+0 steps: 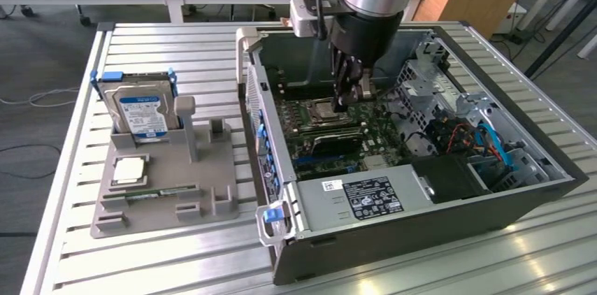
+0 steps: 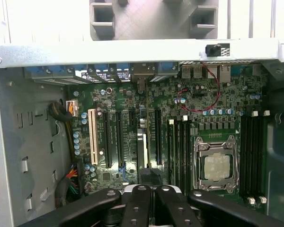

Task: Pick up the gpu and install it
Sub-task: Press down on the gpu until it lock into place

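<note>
GPU card [image 2: 141, 153], thin and dark, is standing on edge among the motherboard [image 1: 340, 127] slots, centre of the exterior frame, inside the open computer case [image 1: 485, 190]. Tool [image 1: 348, 96] is above its top edge, fingers [image 2: 137, 203] pressed together. Hard drive [image 1: 140, 110] is sitting in the grey holder [image 1: 163, 183] on the bench [image 1: 140, 260], left of frame.

No text can be read anywhere. The black label [image 1: 376, 198] on the silver power supply [image 1: 359, 200] inside the computer case [image 1: 532, 204] carries rows of pale print and small marks, and a small white sticker [image 1: 328, 184] beside it bears dark print, all too fine to make out. The blue and white label [image 1: 142, 112] on the hard drive [image 1: 140, 110] standing in the grey holder [image 1: 163, 190] also shows print that cannot be read.
</note>
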Controlling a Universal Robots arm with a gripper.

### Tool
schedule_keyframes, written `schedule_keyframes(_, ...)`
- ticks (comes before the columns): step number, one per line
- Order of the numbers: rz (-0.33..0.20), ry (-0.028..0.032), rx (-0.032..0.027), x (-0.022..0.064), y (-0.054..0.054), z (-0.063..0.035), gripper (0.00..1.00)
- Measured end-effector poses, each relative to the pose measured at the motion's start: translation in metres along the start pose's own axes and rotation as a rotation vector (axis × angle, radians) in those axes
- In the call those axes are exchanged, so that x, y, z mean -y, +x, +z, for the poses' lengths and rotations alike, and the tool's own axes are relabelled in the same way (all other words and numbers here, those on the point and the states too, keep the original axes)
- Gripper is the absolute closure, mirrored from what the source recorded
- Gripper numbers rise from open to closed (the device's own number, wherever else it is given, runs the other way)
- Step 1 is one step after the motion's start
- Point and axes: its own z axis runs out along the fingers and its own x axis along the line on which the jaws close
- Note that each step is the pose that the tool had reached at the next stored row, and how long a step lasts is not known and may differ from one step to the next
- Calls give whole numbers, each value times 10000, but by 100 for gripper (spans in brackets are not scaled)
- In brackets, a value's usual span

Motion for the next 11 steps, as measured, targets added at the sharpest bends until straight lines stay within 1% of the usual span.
schedule_keyframes(8, 0, -2, 0, 0, 0, -2, 89)
schedule_keyframes(11, 1, -2, 30, -1, 2, 37, 89)
